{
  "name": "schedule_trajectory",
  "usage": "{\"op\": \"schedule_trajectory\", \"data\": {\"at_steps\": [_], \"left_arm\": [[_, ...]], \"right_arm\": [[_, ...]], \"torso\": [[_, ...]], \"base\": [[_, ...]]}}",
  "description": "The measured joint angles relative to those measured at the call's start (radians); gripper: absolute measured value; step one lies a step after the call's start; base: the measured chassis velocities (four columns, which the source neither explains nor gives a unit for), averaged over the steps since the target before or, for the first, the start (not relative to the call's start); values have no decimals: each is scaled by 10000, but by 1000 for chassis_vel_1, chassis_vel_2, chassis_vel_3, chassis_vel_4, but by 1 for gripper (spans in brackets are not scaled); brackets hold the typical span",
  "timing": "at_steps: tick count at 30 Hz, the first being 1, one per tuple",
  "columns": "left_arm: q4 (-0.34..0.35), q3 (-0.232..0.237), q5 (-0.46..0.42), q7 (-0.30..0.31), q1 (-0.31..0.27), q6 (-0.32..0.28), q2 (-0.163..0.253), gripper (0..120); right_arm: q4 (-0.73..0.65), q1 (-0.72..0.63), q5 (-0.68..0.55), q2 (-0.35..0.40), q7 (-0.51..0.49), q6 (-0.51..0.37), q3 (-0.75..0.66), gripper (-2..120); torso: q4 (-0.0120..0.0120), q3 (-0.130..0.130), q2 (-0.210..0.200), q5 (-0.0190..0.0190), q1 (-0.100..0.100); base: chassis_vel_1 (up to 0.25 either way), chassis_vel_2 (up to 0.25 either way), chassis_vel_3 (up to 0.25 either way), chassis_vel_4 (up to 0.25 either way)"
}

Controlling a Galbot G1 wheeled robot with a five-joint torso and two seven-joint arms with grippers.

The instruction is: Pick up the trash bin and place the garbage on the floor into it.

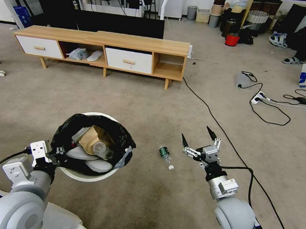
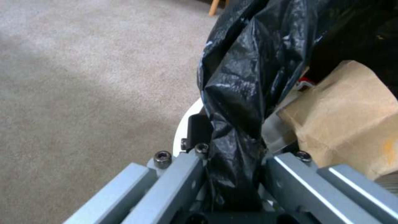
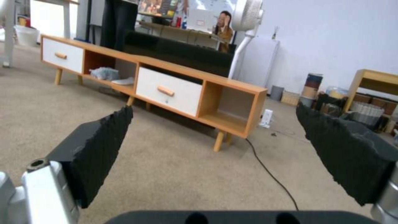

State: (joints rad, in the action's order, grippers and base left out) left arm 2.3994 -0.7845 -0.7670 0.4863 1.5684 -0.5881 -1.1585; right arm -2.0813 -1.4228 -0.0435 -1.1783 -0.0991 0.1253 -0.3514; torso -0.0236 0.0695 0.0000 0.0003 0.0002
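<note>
The round white trash bin (image 1: 76,175) with its crinkled black bag (image 1: 120,133) hangs low on the left, tilted toward me. My left gripper (image 1: 55,153) is shut on its near rim and bag fold (image 2: 234,146). Inside lie a tan paper bag, a clear bottle (image 1: 102,149) and pale litter. On the floor (image 1: 143,104) just right of the bin lies a small green-labelled clear bottle (image 1: 166,157) with a white cap. My right gripper (image 1: 196,136) hovers open just right of that bottle, its black pads (image 3: 104,146) wide apart with nothing between them.
A long wooden low cabinet (image 1: 105,51) with white drawers stands ahead. A black cable (image 1: 213,119) runs across the carpet past my right arm. A power strip (image 1: 260,98) and more cables lie at right. A red bucket (image 1: 232,39) and small grey bin (image 1: 192,12) stand far back.
</note>
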Motion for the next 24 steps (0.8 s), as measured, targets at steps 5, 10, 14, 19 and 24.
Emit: {"op": "schedule_trajectory", "data": {"at_steps": [5, 10, 14, 19, 24], "left_arm": [[-41, 7, 12, -1, -20, 10, -20, 0], [-53, 8, 13, -3, -27, 19, -29, 0], [-65, 8, 14, -6, -34, 25, -38, 0], [-104, 18, 19, -11, -46, 29, -52, 0], [-140, 28, 21, -12, -78, 34, -52, 0]], "right_arm": [[27, 23, -61, -62, -10, -43, -9, 100], [17, 20, -125, -86, -11, -181, -16, 100], [-9, 19, -162, -90, -10, -334, -14, 100], [-36, 20, -258, -105, 27, -412, -6, 100], [-35, 21, -307, -119, 51, -421, -2, 100]], "torso": [[2, 0, 0, -3, 0], [2, 0, 0, -3, 0], [2, 0, 0, -3, 0], [2, -1, 0, -3, -1], [2, 0, 0, -3, -1]], "base": [[0, 0, 0, 0], [0, 0, 0, 0], [0, 0, 0, 0], [0, 0, 0, 0], [0, 0, 0, 0]]}}
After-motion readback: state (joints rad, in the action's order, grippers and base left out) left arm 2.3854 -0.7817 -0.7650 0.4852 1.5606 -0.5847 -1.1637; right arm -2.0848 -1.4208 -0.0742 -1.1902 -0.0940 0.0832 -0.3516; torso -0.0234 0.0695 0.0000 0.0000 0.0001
